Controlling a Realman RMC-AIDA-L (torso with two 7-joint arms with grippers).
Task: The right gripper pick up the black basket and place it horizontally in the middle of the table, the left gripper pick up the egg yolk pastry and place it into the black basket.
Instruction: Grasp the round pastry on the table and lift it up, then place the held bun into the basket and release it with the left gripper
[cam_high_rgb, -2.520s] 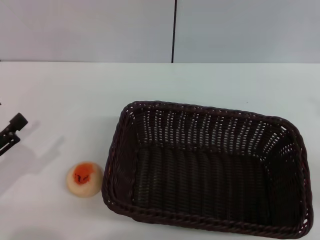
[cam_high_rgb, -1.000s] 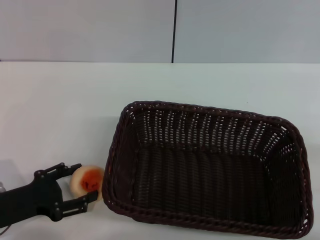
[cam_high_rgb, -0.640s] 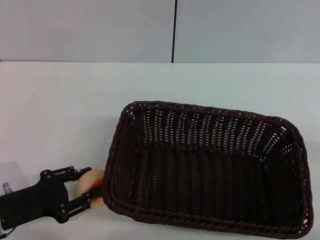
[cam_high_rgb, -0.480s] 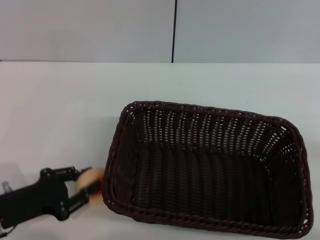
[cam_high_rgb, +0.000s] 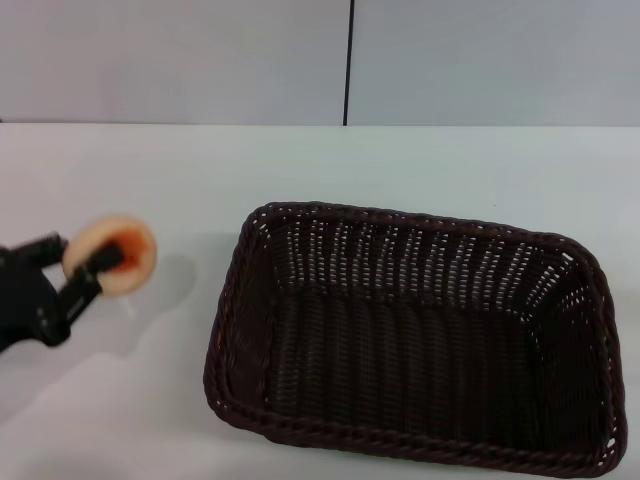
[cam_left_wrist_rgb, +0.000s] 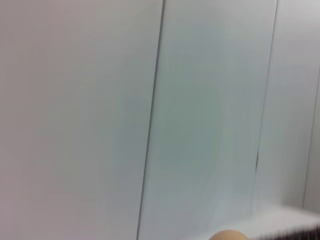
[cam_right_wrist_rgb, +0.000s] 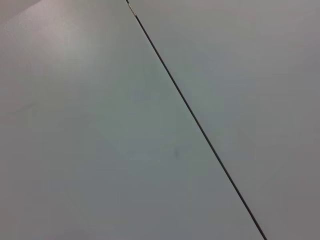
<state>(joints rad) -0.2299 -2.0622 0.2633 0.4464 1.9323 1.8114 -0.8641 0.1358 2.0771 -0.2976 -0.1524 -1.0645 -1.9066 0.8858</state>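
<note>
The black basket (cam_high_rgb: 420, 350) lies flat on the white table, right of centre, and nothing is inside it. My left gripper (cam_high_rgb: 85, 265) is at the far left, raised above the table, and is shut on the egg yolk pastry (cam_high_rgb: 112, 255), a pale round bun with an orange patch. The pastry hangs left of the basket's left rim, apart from it. A sliver of the pastry (cam_left_wrist_rgb: 227, 235) shows in the left wrist view. The right gripper is out of view.
A white table (cam_high_rgb: 320, 170) runs back to a pale wall with a dark vertical seam (cam_high_rgb: 348, 60). Both wrist views show mostly the wall panels. Bare table lies behind and left of the basket.
My left gripper came in from the left, closed on the pastry beside the basket's front left corner, and has lifted it up and to the left. The basket has not moved.
</note>
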